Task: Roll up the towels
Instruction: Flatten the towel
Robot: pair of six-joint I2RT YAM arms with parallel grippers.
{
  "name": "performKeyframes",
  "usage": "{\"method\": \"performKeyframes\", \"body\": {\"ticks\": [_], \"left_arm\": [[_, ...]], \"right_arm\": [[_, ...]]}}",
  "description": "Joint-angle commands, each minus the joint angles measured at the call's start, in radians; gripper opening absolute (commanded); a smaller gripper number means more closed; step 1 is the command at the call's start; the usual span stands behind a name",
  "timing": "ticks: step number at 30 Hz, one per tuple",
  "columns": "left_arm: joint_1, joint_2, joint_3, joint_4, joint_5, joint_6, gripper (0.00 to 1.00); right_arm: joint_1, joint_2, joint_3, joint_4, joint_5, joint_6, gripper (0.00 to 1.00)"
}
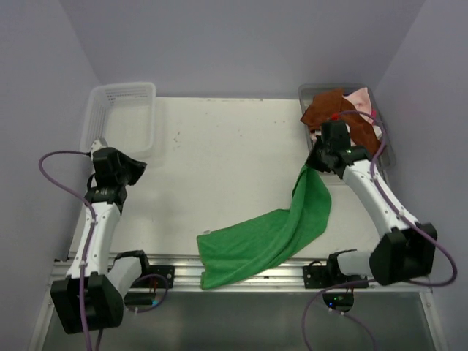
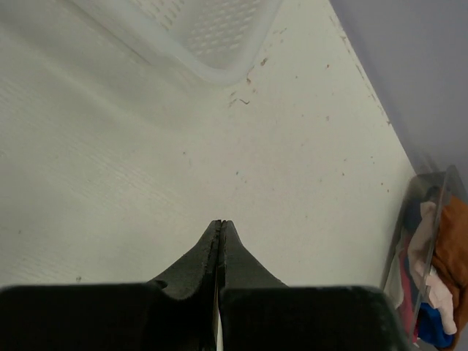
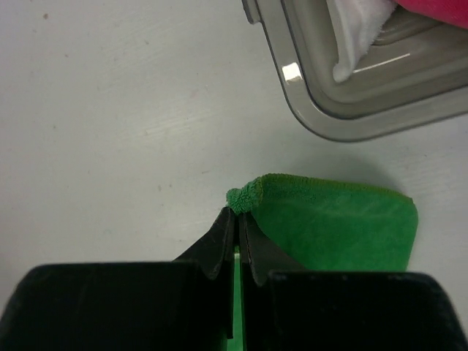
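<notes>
A bright green towel (image 1: pixel 272 238) lies spread from the table's near edge up to my right gripper (image 1: pixel 316 162). That gripper is shut on the towel's far corner (image 3: pixel 245 196) and holds it a little above the table, beside the clear grey tray (image 1: pixel 385 150). The tray holds a rust brown towel (image 1: pixel 325 108), a pale pink towel (image 1: pixel 360 99) and other coloured towels (image 2: pixel 431 278). My left gripper (image 2: pixel 221 222) is shut and empty above bare table at the left, near the white mesh basket (image 1: pixel 121 117).
The basket's corner (image 2: pixel 212 44) shows at the top of the left wrist view. The grey tray's corner (image 3: pixel 344 95) lies just beyond my right gripper, with white cloth in it. Walls close the table at back and sides.
</notes>
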Motion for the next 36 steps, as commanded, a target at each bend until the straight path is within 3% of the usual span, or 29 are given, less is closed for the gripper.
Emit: {"method": "performKeyframes", "body": {"ticks": [1, 5, 8, 11, 18, 20, 21, 24, 29, 36], "left_arm": [[-0.009, 0.101, 0.078, 0.203, 0.068, 0.069, 0.00], [-0.061, 0.216, 0.161, 0.050, 0.071, 0.170, 0.00], [-0.181, 0.211, 0.117, -0.004, 0.042, 0.205, 0.00], [-0.359, 0.175, 0.063, -0.091, -0.012, 0.167, 0.00], [-0.634, 0.107, -0.064, -0.232, -0.108, 0.015, 0.00], [-0.708, 0.112, -0.087, -0.251, -0.108, -0.021, 0.15], [-0.728, 0.115, -0.104, -0.257, -0.110, -0.032, 0.39], [-0.780, 0.136, -0.130, -0.255, -0.096, -0.051, 0.65], [-0.847, 0.173, -0.169, -0.263, -0.118, -0.097, 0.61], [-0.910, 0.245, -0.176, -0.220, -0.101, -0.127, 0.44]], "right_arm": [[0.009, 0.121, 0.097, 0.143, -0.007, -0.014, 0.00], [0.019, 0.158, 0.100, 0.151, 0.003, -0.025, 0.00], [0.019, 0.152, 0.111, 0.132, 0.017, -0.034, 0.00], [0.019, 0.129, 0.110, 0.119, 0.014, -0.036, 0.00], [0.019, 0.068, 0.061, 0.102, 0.005, -0.036, 0.00], [0.019, 0.058, 0.042, 0.100, 0.005, -0.031, 0.00], [0.021, 0.048, 0.036, 0.102, 0.003, -0.030, 0.00], [0.021, 0.035, 0.013, 0.106, 0.005, -0.025, 0.00], [0.019, 0.022, 0.001, 0.103, 0.008, -0.025, 0.00], [0.019, 0.025, -0.016, 0.106, 0.005, -0.025, 0.00]]}}
